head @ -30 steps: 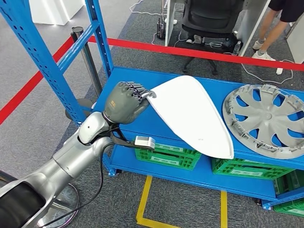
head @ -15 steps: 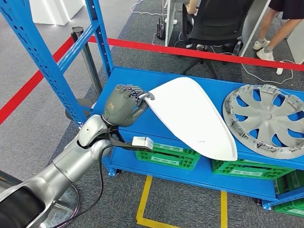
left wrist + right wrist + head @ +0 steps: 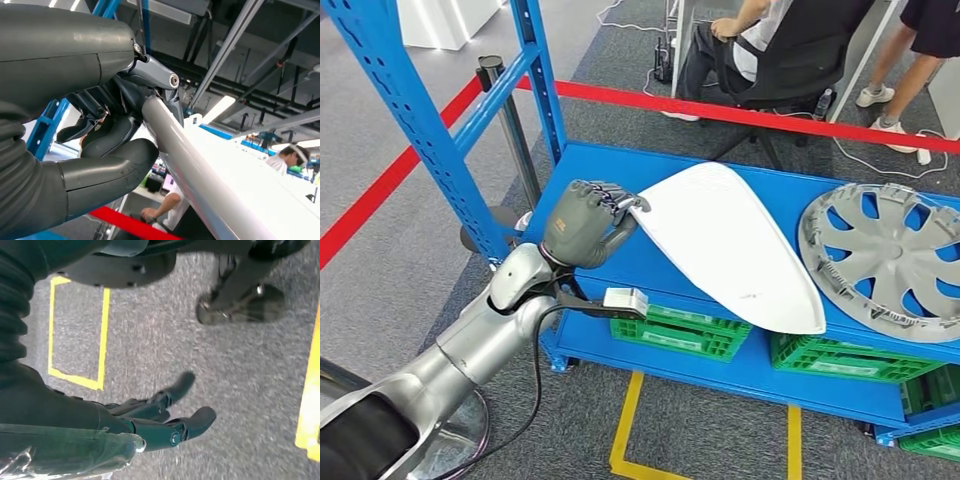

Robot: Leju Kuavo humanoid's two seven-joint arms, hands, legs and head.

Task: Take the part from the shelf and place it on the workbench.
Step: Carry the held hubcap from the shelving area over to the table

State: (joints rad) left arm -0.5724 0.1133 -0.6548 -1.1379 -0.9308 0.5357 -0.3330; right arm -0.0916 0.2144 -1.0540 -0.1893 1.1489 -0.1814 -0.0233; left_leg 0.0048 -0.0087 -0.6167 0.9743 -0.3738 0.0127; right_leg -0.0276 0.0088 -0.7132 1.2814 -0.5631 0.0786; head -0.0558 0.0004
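While the left hand clamps its fingers on the white part's pointed end, the part lies on the blue shelf, left of a grey hubcap. Right hand hangs, fingers apart.

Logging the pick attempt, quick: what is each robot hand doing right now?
Left robot hand: holding the white panel by its edge, over the blue shelf.
Right robot hand: open, empty, hanging over the floor.

white part | blue shelf | silver-grey hubcap | green crates | red tape
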